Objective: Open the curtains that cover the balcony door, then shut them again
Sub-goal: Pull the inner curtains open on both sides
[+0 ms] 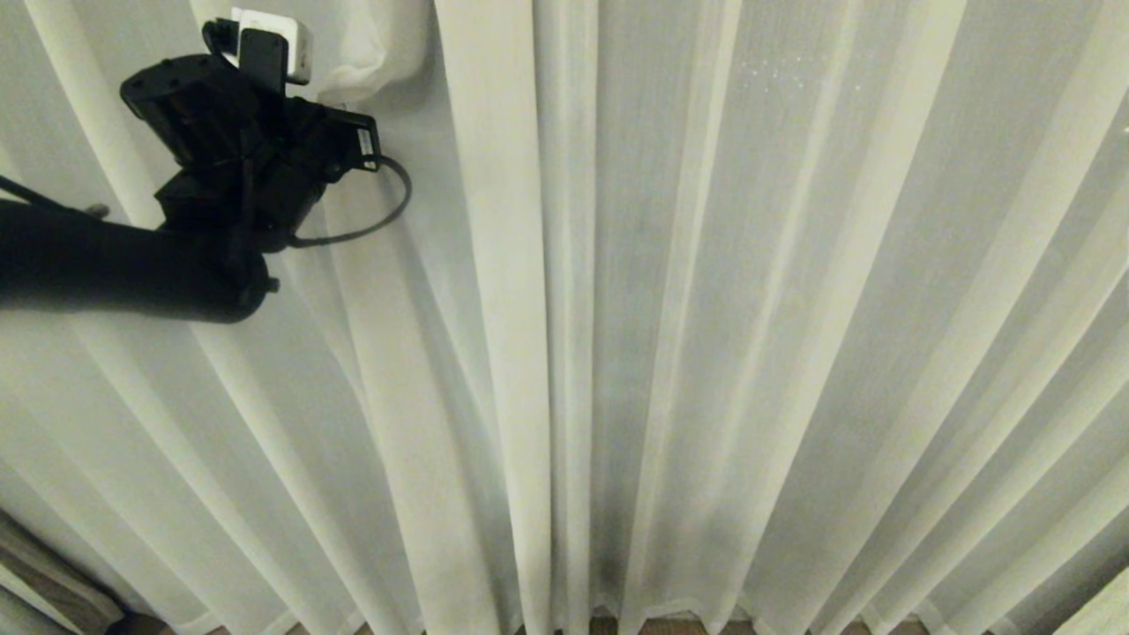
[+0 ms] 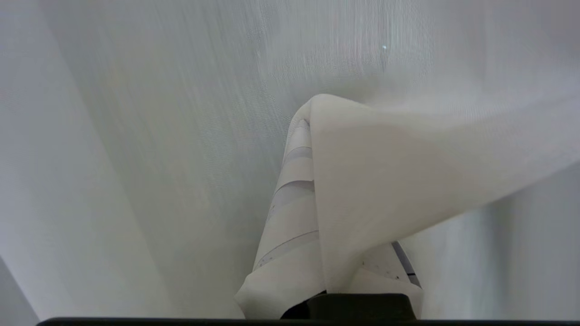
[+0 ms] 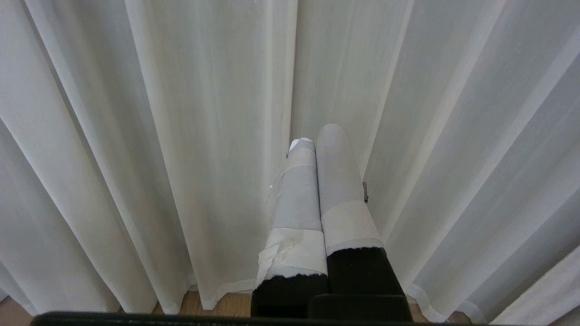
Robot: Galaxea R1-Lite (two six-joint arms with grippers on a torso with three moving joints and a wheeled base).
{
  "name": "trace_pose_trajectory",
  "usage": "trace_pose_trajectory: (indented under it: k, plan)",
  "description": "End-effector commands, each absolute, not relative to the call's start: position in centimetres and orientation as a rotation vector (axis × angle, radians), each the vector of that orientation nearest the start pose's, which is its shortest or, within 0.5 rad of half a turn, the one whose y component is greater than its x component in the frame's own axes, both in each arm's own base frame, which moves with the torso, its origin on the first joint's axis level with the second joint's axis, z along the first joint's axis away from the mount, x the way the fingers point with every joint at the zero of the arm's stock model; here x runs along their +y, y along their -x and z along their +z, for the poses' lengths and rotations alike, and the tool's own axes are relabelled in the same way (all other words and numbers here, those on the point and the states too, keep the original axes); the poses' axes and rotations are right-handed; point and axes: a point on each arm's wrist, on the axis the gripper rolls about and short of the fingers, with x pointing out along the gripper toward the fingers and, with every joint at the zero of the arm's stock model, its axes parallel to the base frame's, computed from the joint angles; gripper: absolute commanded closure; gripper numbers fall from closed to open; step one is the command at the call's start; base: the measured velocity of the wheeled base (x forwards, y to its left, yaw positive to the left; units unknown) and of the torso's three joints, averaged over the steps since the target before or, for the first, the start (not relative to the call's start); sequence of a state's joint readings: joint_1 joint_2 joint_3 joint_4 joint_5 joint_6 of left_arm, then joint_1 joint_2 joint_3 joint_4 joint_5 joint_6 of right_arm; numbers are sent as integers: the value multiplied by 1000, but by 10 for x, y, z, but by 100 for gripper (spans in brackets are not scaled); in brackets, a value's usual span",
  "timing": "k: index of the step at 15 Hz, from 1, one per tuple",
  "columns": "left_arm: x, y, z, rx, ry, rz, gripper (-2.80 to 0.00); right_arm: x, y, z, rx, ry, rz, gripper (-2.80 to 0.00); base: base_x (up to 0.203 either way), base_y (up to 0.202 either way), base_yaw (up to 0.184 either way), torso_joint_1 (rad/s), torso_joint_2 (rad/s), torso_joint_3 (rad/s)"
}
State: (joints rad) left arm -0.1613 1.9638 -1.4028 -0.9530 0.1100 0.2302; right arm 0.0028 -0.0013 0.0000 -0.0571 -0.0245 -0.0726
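Head view, left hand (image 1: 291, 40) raised, clamping curtains (image 1: 617, 309)

The curtains (image 1: 706, 309) are thin, matt, sheer woven cloth. The right gripper's fingers (image 3: 335, 181) are wrapped in peeling tape. The floor (image 3: 226, 303) looks wooden.

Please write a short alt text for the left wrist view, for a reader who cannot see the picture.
The left gripper, its pale taped fingers shut, pinches a fold of the cream-white curtains, and the fabric drapes over one finger. Sheer curtain cloth fills everything behind it; no door or floor shows.
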Motion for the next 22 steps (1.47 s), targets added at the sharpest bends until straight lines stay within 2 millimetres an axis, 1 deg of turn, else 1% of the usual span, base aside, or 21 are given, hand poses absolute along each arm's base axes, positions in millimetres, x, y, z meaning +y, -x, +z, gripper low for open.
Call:
trace_pose_trajectory:
  k: [1, 3, 7, 9, 12, 15, 17, 22]
  plan:
    - [-53, -392, 290, -406, -176, 16, 0, -1, 23, 81, -56, 71, -24, 0, 0, 0, 0, 0, 0, 0]
    - [-47, -393, 290, -406, -179, 32, 0, -1, 23, 81, -56, 73, -24, 0, 0, 0, 0, 0, 0, 0]
    - [-41, -390, 292, -402, -162, 39, 0, -1, 23, 81, -57, 73, -24, 0, 0, 0, 0, 0, 0, 0]
    - [-36, -383, 289, -380, -151, 45, 0, -1, 23, 81, -57, 73, -24, 0, 0, 0, 0, 0, 0, 0]
    - [-31, -364, 286, -328, -112, 44, 0, -1, 23, 81, -57, 73, -24, 0, 0, 0, 0, 0, 0, 0]
    - [-28, -343, 285, -280, -112, 44, 0, -1, 23, 81, -57, 72, -24, 0, 0, 0, 0, 0, 0, 0]
    - [-25, -335, 281, -264, -115, 45, 0, -1, 23, 81, -57, 73, -24, 0, 0, 0, 0, 0, 0, 0]
    - [-26, -334, 282, -270, -115, 41, 0, -1, 23, 81, -57, 71, -24, 0, 0, 0, 0, 0, 0, 0]
